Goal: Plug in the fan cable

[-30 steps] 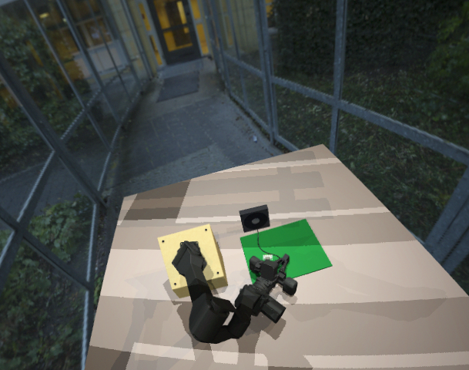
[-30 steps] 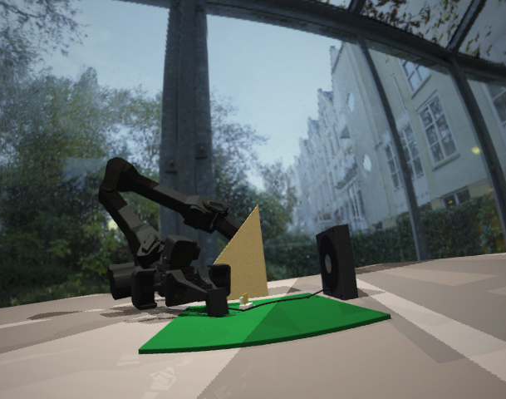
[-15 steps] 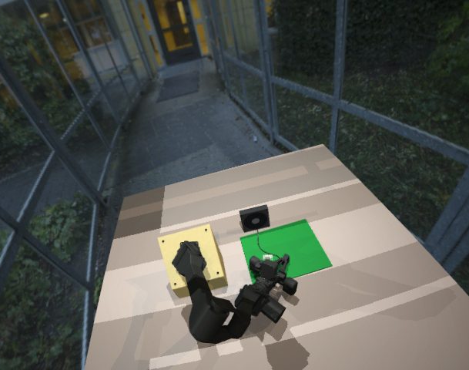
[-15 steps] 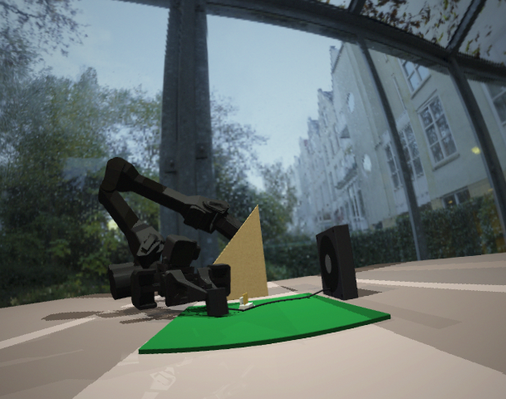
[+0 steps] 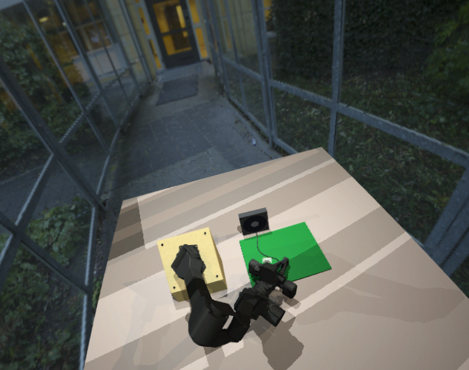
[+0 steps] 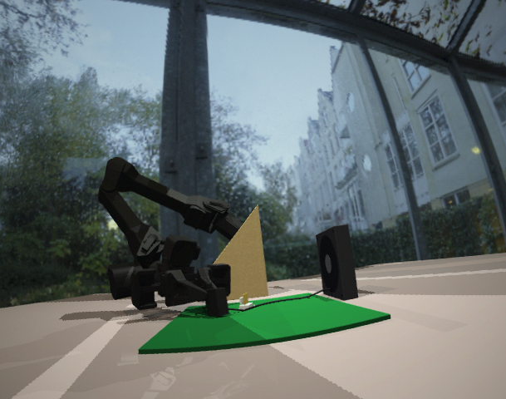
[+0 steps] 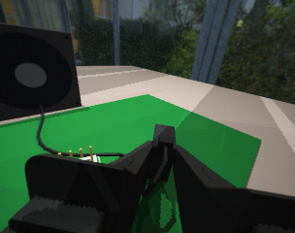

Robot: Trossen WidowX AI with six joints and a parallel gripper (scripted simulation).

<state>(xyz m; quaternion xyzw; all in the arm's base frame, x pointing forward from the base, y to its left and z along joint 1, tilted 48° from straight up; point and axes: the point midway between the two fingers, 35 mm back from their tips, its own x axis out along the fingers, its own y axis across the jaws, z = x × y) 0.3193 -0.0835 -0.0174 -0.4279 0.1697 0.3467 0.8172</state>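
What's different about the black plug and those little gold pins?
The plug is black and blocky; the header is a row of thin gold pins on a white base. The plug is pinched in the gripper; the header stands on the green board with nothing on its pins. Both look tiny beside the fan.

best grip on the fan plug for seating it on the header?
Hold the plug by its two flat sides, coming in low from the side, nearly level, as the gripper does now. The header pins point straight up from the board, and the cable trails toward the fan.
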